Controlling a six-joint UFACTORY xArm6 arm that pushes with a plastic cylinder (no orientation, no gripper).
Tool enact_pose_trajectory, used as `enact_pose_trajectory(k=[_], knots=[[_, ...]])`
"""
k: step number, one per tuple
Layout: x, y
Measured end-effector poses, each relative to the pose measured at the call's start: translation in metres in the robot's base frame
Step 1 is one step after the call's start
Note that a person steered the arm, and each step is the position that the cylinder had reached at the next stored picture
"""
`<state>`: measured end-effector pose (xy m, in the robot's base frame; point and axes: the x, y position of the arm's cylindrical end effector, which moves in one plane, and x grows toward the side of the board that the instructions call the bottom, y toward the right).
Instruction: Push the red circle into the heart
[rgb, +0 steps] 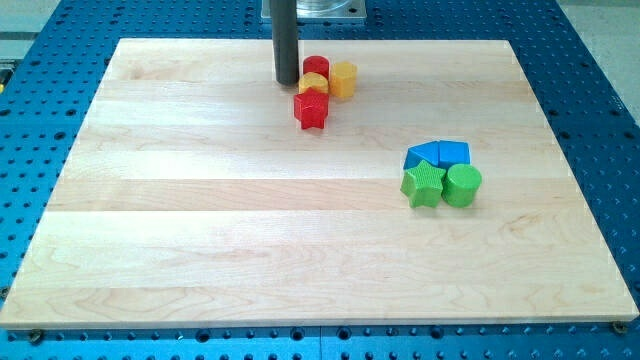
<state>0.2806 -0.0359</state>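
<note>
My tip (287, 82) rests on the board near the view's top, just left of a cluster of blocks. The red circle (316, 67) lies at the cluster's top, a short way right of the tip. A yellow heart (314, 85) sits right below the red circle, touching it. A yellow hexagon-like block (343, 79) sits to their right. A red star (311, 109) lies just below the heart.
At the view's right a second cluster holds two blue blocks (438, 154), a green star (423, 185) and a green circle (462, 185). The wooden board (200, 220) lies on a blue perforated table (600, 90).
</note>
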Motion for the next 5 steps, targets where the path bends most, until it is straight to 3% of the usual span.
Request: enact_pose_trajectory(k=[3, 5], knots=[[-0.033, 0.009], [-0.037, 0.049]])
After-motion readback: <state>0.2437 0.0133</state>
